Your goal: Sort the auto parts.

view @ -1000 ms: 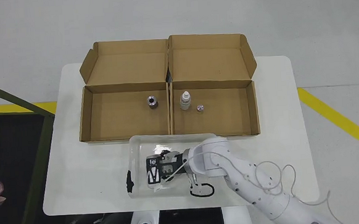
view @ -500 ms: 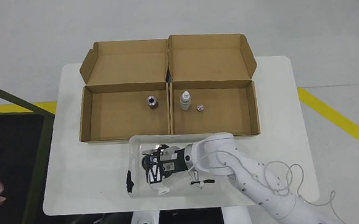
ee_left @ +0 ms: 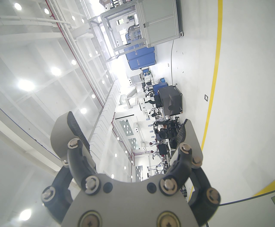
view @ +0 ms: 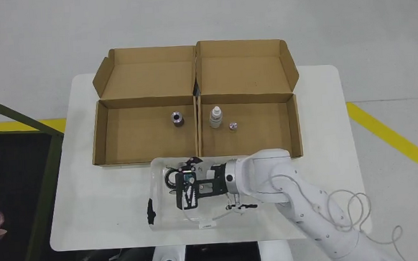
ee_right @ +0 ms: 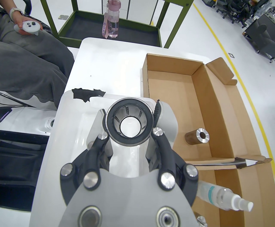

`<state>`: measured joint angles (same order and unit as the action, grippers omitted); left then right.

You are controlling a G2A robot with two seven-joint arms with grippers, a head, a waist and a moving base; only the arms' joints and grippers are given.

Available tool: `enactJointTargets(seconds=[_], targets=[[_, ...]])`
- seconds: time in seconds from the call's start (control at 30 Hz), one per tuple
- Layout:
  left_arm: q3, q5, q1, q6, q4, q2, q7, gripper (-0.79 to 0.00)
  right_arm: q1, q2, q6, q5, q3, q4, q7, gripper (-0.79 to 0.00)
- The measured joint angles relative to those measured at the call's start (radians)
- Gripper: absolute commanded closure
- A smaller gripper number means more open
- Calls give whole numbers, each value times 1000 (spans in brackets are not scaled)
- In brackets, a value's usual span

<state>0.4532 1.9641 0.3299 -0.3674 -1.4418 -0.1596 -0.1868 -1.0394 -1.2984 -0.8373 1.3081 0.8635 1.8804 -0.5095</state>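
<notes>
- right gripper (ee_right: 130, 114) clamped on black-rimmed metal ring bearing (ee_right: 112, 129), held over clear plastic tray (ee_right: 71, 120)
- left gripper (ee_left: 128, 126) spread wide, holding nothing
- short steel cylinder (ee_right: 198, 136) in brown cardboard box (ee_right: 171, 90) just beside the tray

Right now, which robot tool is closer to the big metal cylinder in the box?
Right. The right tool, shut on a bearing ring, hangs over the clear tray beside the box holding the cylinder. The left tool, open, aims off into the hall.
</notes>
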Motion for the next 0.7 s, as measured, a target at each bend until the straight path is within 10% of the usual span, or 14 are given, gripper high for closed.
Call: enactJointTargets(seconds=[0.7], targets=[[0,0,0,0,0,0,0,-785,45,12,24,-24,48,49,30,0]])
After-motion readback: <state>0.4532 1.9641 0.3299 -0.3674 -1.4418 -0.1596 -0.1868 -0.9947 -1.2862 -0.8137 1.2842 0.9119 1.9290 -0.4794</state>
